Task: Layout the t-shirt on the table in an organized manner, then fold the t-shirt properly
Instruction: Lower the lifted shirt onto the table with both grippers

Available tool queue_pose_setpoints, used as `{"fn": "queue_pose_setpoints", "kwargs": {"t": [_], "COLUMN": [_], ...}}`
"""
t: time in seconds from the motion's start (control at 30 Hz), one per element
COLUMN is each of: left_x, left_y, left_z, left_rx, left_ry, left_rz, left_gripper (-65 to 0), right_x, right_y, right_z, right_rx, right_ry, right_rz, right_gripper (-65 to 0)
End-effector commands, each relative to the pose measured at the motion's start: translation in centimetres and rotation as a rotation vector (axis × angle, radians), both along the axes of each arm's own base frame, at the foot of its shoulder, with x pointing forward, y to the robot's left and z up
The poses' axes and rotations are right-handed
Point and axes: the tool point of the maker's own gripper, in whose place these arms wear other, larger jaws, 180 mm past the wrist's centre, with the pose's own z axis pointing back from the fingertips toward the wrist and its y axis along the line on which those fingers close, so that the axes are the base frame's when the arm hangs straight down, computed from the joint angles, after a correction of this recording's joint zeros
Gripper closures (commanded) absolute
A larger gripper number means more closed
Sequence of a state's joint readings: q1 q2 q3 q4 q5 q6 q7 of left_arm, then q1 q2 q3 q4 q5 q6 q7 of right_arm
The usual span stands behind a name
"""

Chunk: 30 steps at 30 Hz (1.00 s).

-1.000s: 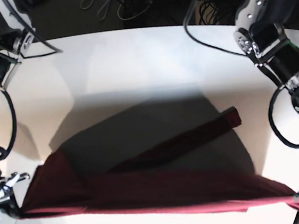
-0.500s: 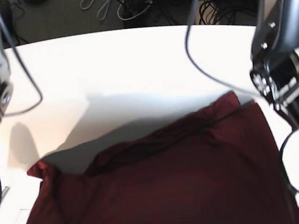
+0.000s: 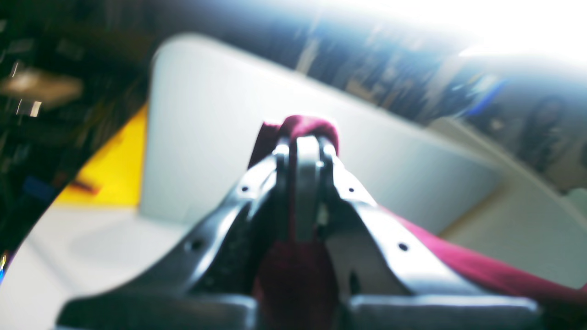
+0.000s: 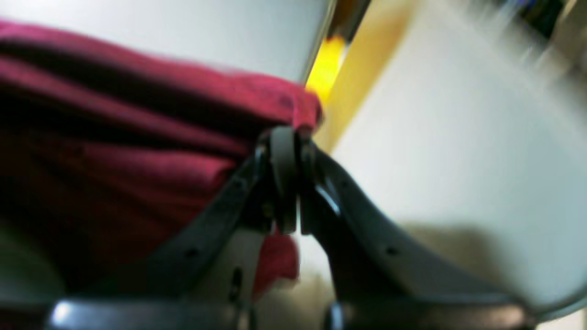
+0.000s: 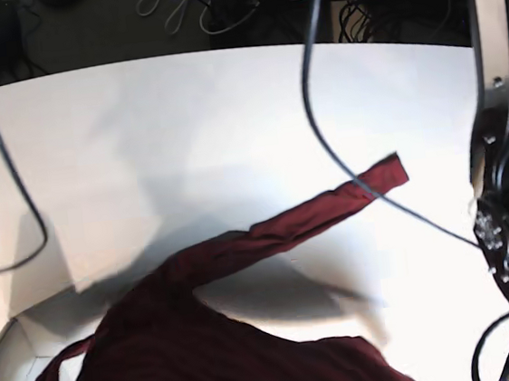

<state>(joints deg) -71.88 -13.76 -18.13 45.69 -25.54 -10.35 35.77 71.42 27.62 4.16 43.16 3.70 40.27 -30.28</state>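
Presently my left gripper (image 3: 306, 151) is clamped on a bunched fold of the t-shirt (image 5: 227, 357), cloth bulging past the tips. My right gripper (image 4: 286, 142) likewise pinches a hem. Outward, the garment hangs raised near the front edge, one strip (image 5: 329, 208) trailing across the table (image 5: 183, 116), which lies bare beyond.

Both wrist views are badly blurred — the room behind the left gripper (image 3: 306, 151) and right gripper (image 4: 286, 137) is only smears, and the cloth's weave cannot be made out. In the base view the 2 grippers lie outside the picture, and the bottom edge cuts off the t-shirt (image 5: 208, 359) — its lower part is unseen. The table (image 5: 228, 111) runs past that view's left and right edges.
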Motion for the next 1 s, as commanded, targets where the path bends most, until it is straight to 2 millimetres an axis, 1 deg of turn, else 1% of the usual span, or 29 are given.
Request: {"fn": "queue_pose_setpoints", "kwargs": {"t": [0.0,0.1,0.17,0.2,0.27,0.3,0.33,0.4,0.43,0.5,0.53,0.57,0.63,0.73,0.8,0.9,0.97], "left_x": [-0.5,-0.6,-1.0,-1.2,-1.8,-2.4,-3.1,-4.4,-4.8,-5.6,-5.7,-5.7,-6.3,-6.6,-6.8,-7.9,-8.5], "left_y": [0.0,0.6,1.4,1.5,1.3,1.4,2.1,2.5,2.5,2.5,2.6,2.9,3.4,3.9,3.1,2.3,2.1], "left_z": [4.4,4.2,4.7,5.0,5.6,6.3,7.1,8.5,8.9,9.7,8.7,6.9,4.0,-1.0,-4.7,-8.7,-11.2], "left_rx": [-0.006,-0.003,0.004,0.008,0.026,0.033,0.029,0.0,-0.006,-0.011,-0.012,-0.017,-0.018,-0.023,-0.041,-0.043,-0.041], "left_ry": [-0.102,-0.093,-0.103,-0.111,-0.103,-0.111,-0.128,-0.159,-0.168,-0.183,-0.167,-0.137,-0.092,-0.009,0.043,0.09,0.131], "left_rz": [0.0,0.008,0.022,0.022,0.009,0.002,0.004,-0.013,-0.019,-0.03,-0.033,-0.031,-0.024,-0.013,-0.03,-0.045,-0.049], "left_gripper": [-0.2,-0.2,-0.2,-0.2,-0.2,-0.2,-0.2,-0.2,-0.2,-0.2,-0.2,-0.2,-0.2,-0.2,-0.2,-0.2,-0.2], "right_x": [0.0,-0.1,-0.2,-0.5,-1.8,-2.5,-3.2,-5.0,-5.8,-7.5,-8.5,-8.8,-9.8,-10.8,-11.0,-12.3,-12.6], "right_y": [0.2,0.0,-0.4,-1.3,-3.4,-4.2,-4.6,-5.5,-5.7,-5.8,-5.8,-5.5,-4.8,-4.2,-2.8,-1.8,-0.5], "right_z": [4.5,4.3,4.1,4.0,5.1,6.1,7.3,10.5,11.7,14.2,15.7,14.6,11.6,7.6,4.6,1.3,-0.8], "right_rx": [0.017,0.02,0.015,0.006,-0.005,0.009,0.02,0.009,-0.003,-0.023,-0.031,-0.042,-0.072,-0.088,-0.084,-0.096,-0.089], "right_ry": [-0.113,-0.105,-0.089,-0.076,-0.077,-0.1,-0.134,-0.218,-0.25,-0.321,-0.366,-0.358,-0.326,-0.278,-0.245,-0.212,-0.189], "right_rz": [0.016,0.011,0.001,-0.018,-0.062,-0.076,-0.081,-0.105,-0.115,-0.132,-0.137,-0.135,-0.133,-0.126,-0.1,-0.097,-0.078], "right_gripper": [0.0,0.0,0.0,0.0,0.0,0.0,0.0,0.0,0.0,0.0,0.0,0.0,0.0,0.0,0.0,0.0,0.0]}}
